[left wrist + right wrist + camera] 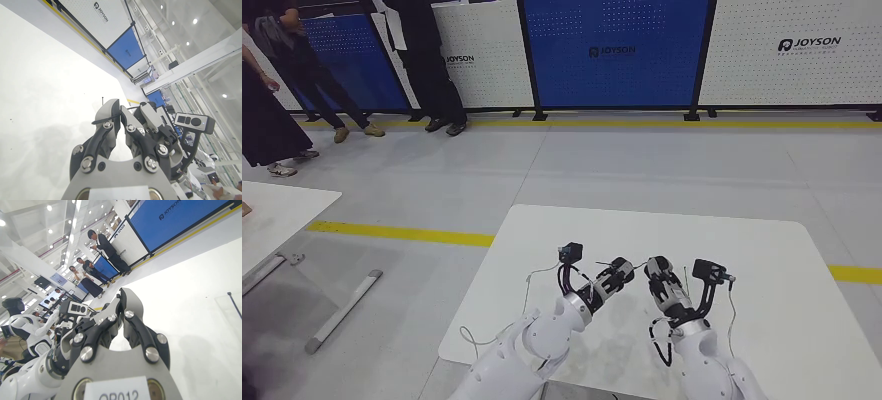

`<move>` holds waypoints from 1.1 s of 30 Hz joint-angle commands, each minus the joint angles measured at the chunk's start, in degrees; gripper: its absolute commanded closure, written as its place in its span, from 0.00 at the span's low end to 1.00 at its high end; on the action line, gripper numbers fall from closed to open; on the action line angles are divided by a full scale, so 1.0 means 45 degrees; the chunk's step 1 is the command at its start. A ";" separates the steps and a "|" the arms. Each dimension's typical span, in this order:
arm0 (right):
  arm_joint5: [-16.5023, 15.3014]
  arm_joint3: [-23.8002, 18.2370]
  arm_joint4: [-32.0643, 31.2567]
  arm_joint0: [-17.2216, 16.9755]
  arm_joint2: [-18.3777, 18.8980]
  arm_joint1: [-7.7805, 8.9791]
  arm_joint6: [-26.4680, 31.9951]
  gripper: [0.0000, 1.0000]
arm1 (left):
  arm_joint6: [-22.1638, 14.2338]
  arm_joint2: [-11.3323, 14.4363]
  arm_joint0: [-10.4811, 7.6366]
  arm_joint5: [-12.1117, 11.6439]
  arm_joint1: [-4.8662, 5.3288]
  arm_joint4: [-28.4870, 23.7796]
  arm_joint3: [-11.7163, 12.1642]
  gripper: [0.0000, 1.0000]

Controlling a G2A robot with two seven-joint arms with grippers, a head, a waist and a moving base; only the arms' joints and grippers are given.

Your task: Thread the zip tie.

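Note:
Over the white table (762,300) my two grippers meet tip to tip. My left gripper (119,108) is shut on the strap of a black zip tie (102,120), which crosses between its pads, one end sticking out to the side. The strap runs on toward my right gripper (146,106), just behind. My right gripper (121,292) is shut too, with a small black piece of the zip tie (118,296) at its tip. In the top view the left gripper (618,267) and right gripper (656,268) sit close together near the table's middle.
A second black zip tie (234,303) lies flat on the table, also seen as a thin line (102,100) past my left gripper. Another white table (282,215) stands off to the left. Several people stand on the floor by the panels.

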 commanded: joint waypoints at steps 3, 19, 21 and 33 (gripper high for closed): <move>0.0137 0.0027 -0.0204 0.0013 -0.0013 0.0022 0.0203 1.00 | -0.0006 0.0011 0.0022 -0.0004 -0.0007 0.0032 -0.0029 1.00; 0.0989 -0.0012 -0.0597 0.0077 -0.0066 0.0025 0.0232 1.00 | -0.0162 -0.0142 0.0109 0.0168 0.0002 -0.0010 -0.0107 0.64; 0.1091 0.0002 -0.0642 0.0092 -0.0067 0.0023 0.0219 1.00 | -0.0161 -0.0202 0.0149 0.0146 0.0013 -0.0017 -0.0145 0.66; 0.1194 0.0005 -0.0931 0.0127 -0.0197 0.0024 0.0281 1.00 | -0.0192 -0.0495 0.0259 0.0100 0.0049 -0.0144 -0.0232 0.88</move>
